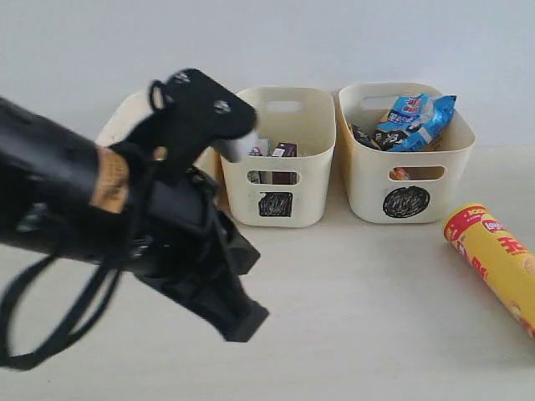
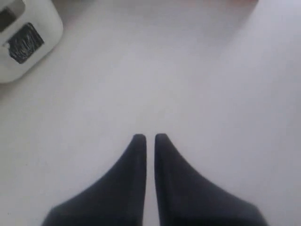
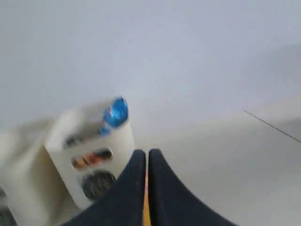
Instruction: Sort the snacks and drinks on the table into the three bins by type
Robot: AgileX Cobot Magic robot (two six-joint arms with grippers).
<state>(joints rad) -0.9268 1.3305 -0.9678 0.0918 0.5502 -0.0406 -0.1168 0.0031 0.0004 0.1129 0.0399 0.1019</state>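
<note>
**A:** Where the left gripper [image 2: 150, 137] was viewed from its own wrist, how were the jaws found?

**B:** They were found drawn almost together, with only a thin slit left and nothing held. Bare pale table [image 2: 188, 70] was seen beneath them. In the exterior view the bulky black left arm [image 1: 125, 225] was spread across the near left.

**A:** And the right gripper [image 3: 147, 153]?

**B:** It was likewise closed narrow. A sliver of orange was seen through the slit, but what it belonged to could not be told.

**A:** Where were the snacks and drinks found?

**B:** The tall yellow-orange chip tube [image 1: 497, 263] was laid on its side on the table at the near right, apart from the tubs. The crinkly blue-white-black bag [image 1: 414, 117] was piled in the right cream plastic tub [image 1: 368, 180], which was marked with a scribbled circle. The small dark purple carton [image 1: 284, 151] was stood in the middle cream tub [image 1: 313, 180], marked with a scribbled square, with a small pale carton [image 1: 256, 150] just beside it. The left cream tub [image 1: 125, 113] was largely hidden behind the arm, so its contents could not be told.
</note>
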